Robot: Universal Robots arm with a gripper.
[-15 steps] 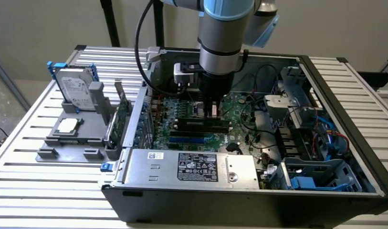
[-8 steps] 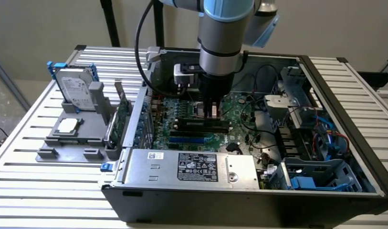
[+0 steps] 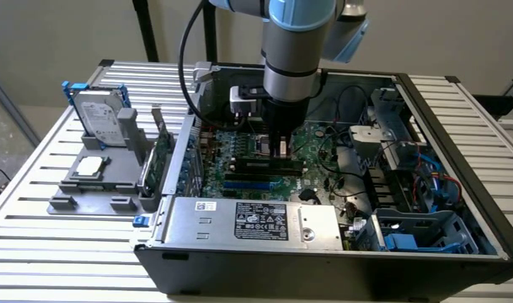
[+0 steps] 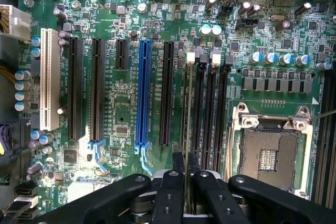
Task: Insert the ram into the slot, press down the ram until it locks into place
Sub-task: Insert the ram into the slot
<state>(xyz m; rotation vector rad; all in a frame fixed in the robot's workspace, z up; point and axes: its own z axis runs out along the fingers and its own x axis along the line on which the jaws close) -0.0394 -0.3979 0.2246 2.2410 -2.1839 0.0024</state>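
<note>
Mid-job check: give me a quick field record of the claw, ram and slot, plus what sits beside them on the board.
claw: shut on the ram, down inside the case
ram: edge-on, lined up along a black slot
slot: outermost of four, on the blue socket's side
seated: cannot tell
other slots: empty
blue socket: empty
CPU socket: beyond the slots
board: green
</note>
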